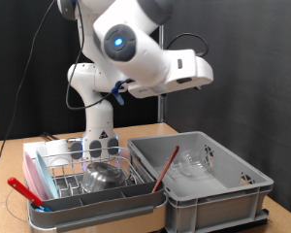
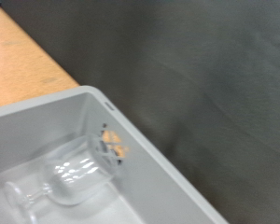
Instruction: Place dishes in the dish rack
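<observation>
Claw [image 1: 196, 70] raised high, well above the grey crate [image 1: 244, 181], with nothing seen between the fingers. Fingers themselves not visible in either view, so cannot tell if apart or together.

Looking down from the wrist view into one corner of the crate: a clear glass [image 2: 67, 179] lying on its side on the crate floor, its rim against the wall. Seen also in the exterior view as a pale shape [image 1: 191, 163] inside the crate, beside a brown stick [image 1: 166, 167] standing in the rack's cutlery holder.

Probably light but fragile and slippery (smooth glass, rounded). Best taken across the body or by the rim with a soft closing, not by the thin base.

On the exterior view's left, just beside the crate, the rack [image 1: 58, 171], near the table [image 1: 10, 155] edge at the exterior view's bottom. Already in the rack a shiny steel bowl [image 1: 105, 176], stiff and not breakable, but smooth. At the rack's front corner, a red-handled tool [image 1: 24, 192].
</observation>
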`<state>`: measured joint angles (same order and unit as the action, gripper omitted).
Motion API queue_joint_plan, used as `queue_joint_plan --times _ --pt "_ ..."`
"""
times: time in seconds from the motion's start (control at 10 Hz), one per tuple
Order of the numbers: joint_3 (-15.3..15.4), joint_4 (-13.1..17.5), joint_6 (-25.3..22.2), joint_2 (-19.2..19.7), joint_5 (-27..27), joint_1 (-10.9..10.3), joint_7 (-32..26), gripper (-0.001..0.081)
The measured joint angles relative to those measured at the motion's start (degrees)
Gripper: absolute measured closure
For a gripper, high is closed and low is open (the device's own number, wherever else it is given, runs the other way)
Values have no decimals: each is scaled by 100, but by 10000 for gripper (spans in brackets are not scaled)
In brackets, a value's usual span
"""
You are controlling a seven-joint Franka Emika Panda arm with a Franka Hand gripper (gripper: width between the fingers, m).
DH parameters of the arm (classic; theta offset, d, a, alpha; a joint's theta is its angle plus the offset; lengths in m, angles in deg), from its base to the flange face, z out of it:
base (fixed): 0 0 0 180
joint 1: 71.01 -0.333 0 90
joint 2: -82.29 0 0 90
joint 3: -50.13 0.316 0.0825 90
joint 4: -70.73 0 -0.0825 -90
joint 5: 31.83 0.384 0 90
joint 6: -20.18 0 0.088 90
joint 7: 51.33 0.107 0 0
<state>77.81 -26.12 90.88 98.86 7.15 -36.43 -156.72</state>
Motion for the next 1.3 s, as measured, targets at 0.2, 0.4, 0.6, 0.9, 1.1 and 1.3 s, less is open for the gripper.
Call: queue_joint_plan --times 0.2,0.4,0.6,0.9,1.1,1.3 --pt "43 -139 4 -148 -123 -102 184 -5" --pt "66 -114 -74 -129 -283 -111 -84 -5" --pt "262 -1 -374 -119 -991 -226 -950 -5" --pt "663 28 -464 -276 -1533 -456 -1864 -5" --pt "916 -91 -381 -525 -1895 -585 -2366 -5" --pt "1088 -443 2 -844 -2406 -696 -2615 -5"
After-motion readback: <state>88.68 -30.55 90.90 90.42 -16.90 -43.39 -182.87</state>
